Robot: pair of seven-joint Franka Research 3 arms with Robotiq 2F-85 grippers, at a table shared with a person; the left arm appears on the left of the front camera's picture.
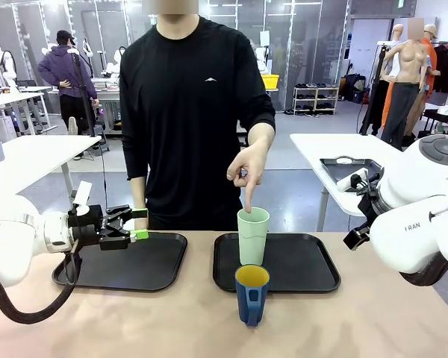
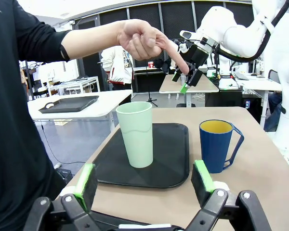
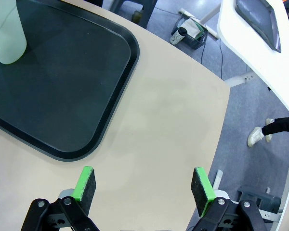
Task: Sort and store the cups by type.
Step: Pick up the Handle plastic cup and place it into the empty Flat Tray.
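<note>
A tall pale green tumbler [image 1: 253, 236] stands upright at the front left of the right black tray [image 1: 299, 261]. A dark blue mug [image 1: 252, 293] with a yellow inside stands on the table just in front of that tray. The person's hand [image 1: 246, 173] points a finger down at the tumbler's rim. My left gripper [image 1: 131, 224] hangs open over the left tray [image 1: 134, 265], facing the tumbler [image 2: 136, 134] and the mug [image 2: 216, 144]. My right gripper [image 3: 144, 175] is open above bare table right of the tray [image 3: 62, 86], with the tumbler [image 3: 7, 31] far off.
The person stands at the far edge of the tan table [image 1: 172, 321]. The right arm's white body [image 1: 422, 224] sits at the table's right end. The table's right edge [image 3: 216, 120] drops to the floor.
</note>
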